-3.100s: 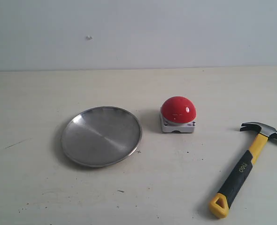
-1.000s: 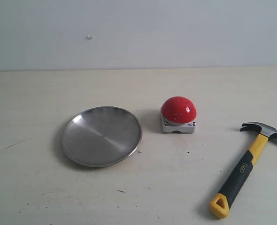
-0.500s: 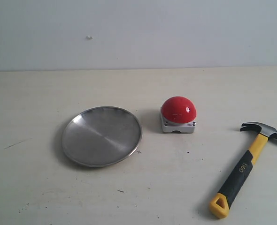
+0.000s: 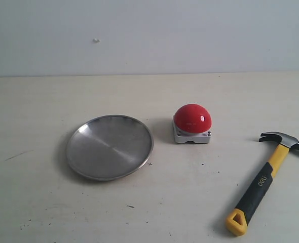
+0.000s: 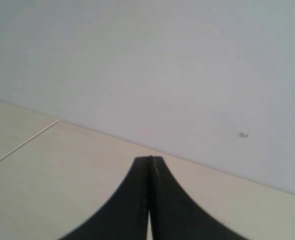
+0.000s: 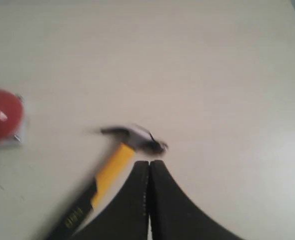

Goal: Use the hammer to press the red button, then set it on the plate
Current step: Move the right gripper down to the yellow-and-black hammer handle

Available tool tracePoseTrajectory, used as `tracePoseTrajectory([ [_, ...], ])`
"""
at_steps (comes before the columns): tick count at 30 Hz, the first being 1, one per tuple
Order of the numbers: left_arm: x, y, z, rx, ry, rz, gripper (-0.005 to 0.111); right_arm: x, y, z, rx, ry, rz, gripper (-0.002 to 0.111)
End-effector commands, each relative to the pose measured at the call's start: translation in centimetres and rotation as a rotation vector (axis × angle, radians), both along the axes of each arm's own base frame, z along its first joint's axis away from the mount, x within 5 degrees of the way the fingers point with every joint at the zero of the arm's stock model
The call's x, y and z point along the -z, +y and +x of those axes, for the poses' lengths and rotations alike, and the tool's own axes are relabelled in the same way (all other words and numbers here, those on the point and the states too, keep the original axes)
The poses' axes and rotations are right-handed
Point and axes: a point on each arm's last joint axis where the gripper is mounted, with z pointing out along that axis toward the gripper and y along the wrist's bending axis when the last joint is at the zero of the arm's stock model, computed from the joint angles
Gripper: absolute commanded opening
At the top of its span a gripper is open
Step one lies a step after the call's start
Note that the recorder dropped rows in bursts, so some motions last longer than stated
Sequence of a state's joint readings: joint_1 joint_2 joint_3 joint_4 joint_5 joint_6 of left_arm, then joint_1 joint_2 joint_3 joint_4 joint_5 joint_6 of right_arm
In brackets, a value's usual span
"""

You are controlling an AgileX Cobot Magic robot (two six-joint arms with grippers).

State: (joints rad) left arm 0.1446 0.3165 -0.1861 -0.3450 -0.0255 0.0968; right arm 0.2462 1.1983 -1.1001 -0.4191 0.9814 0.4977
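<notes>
Nothing picked up yet

The hammer [image 4: 267, 178] lies flat on the table [image 4: 190, 207], off to the right. The red button [image 4: 192, 119] sits in the middle, and the plate [image 4: 109, 147] is to its left. The right gripper [image 6: 149, 163] is closed tight with nothing in it, up above the hammer's head. The left gripper [image 5: 149, 160] is closed tight too, with nothing in it, facing the wall [image 5: 187, 60].

A bare lab-style test bench: a scuffed pale tabletop [image 4: 38, 212] against a blank grey wall [image 4: 190, 35].
</notes>
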Motion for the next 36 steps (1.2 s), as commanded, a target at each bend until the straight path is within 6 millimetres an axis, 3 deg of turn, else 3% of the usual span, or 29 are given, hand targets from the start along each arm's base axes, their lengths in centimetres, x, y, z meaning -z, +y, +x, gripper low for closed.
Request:
tracePoseTrajectory([
  [1,-0.1,0.0,0.0,0.002,-0.010,0.001,0.000,4.1,-1.1,0.3,0.180,0.336,-0.033,0.003],
  [7,-0.1,0.0,0.0,0.002,-0.010,0.001,0.000,8.1,0.7,1.0,0.275,0.360,0.217,0.007],
  [12,-0.1,0.0,0.0,0.002,-0.010,0.001,0.000,10.7,1.1,0.7,0.432,0.291,0.363,0.012],
  [15,-0.1,0.0,0.0,0.002,-0.010,0.001,0.000,11.7,0.9,0.7,0.494,0.231,0.399,0.022],
  [21,-0.1,0.0,0.0,0.002,-0.010,0.001,0.000,13.9,0.8,1.1,0.471,0.157,0.417,0.056],
  [23,-0.1,0.0,0.0,0.002,-0.010,0.001,0.000,14.8,1.0,1.5,0.505,0.156,0.443,0.063],
  [29,-0.1,0.0,0.0,0.002,-0.010,0.001,0.000,17.3,1.4,2.8,0.608,0.171,0.500,0.066],
  [36,-0.1,0.0,0.0,0.002,-0.010,0.001,0.000,19.0,1.0,4.5,0.640,0.198,0.461,0.066],
])
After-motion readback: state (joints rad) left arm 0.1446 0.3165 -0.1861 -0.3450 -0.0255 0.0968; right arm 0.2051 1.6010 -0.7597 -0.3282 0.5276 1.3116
